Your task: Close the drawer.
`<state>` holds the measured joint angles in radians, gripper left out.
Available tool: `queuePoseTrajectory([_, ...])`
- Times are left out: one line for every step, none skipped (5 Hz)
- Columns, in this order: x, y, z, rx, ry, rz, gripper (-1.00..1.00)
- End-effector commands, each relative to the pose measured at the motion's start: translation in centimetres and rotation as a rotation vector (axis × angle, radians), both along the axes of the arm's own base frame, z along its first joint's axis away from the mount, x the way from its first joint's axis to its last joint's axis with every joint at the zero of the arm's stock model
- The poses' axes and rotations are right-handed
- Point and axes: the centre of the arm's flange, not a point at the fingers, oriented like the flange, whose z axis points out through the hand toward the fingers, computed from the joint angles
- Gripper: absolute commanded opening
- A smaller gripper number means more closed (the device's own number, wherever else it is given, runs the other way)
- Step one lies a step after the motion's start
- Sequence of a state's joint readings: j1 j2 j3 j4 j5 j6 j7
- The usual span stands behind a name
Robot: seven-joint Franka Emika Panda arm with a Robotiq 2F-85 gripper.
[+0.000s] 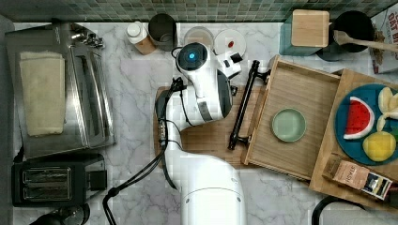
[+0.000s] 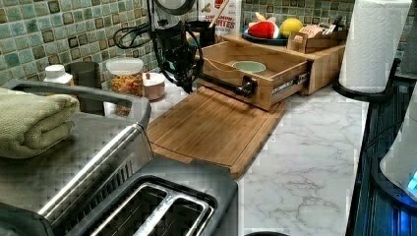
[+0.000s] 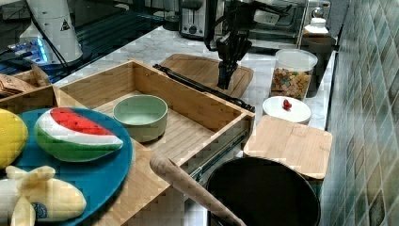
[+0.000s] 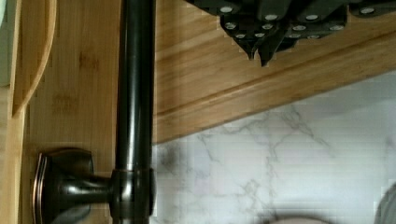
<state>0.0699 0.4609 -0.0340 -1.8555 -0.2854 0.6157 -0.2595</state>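
The gripper [image 4: 261, 56] hangs over the wooden cutting board [image 1: 206, 136], just beside the drawer's black bar handle [image 1: 242, 105] and not touching it. Its fingers [image 4: 268, 51] are pressed together at the tips and hold nothing. In the left view the gripper [image 2: 189, 83] points down at the board's far end, near the handle.

The drawer [image 1: 324, 112] is pulled open. It sticks out from a light-wood box, and its front with the handle hangs over the edge of the cutting board. Inside the drawer sits a small green bowl [image 1: 288, 124], near the middle of the drawer's floor.

On top of the box, behind the drawer, a blue plate [image 3: 101, 181] carries a toy watermelon slice [image 3: 75, 134] and a toy lemon [image 3: 10, 136].

The cutting board lies flat on the white marble counter [image 1: 131, 89]. On the far side of the board from the drawer stands a silver toaster oven [image 1: 61, 89] with a folded green towel [image 1: 42, 93] on top.
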Motion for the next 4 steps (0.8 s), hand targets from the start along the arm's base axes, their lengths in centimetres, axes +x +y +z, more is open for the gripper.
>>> queuePoseTrajectory([-1.3,-3.5,5.2,0.033,-0.089,-0.019,-1.0])
queuePoseTrajectory([-2.7,-5.9,4.9,0.039,-0.091,-0.002,-1.0])
queuePoseTrajectory([-4.1,-8.9,4.8,0.059,-0.086,-0.001,-1.0])
queuePoseTrajectory([-6.0,-12.1,4.3,0.073,-0.117,0.027,-1.0])
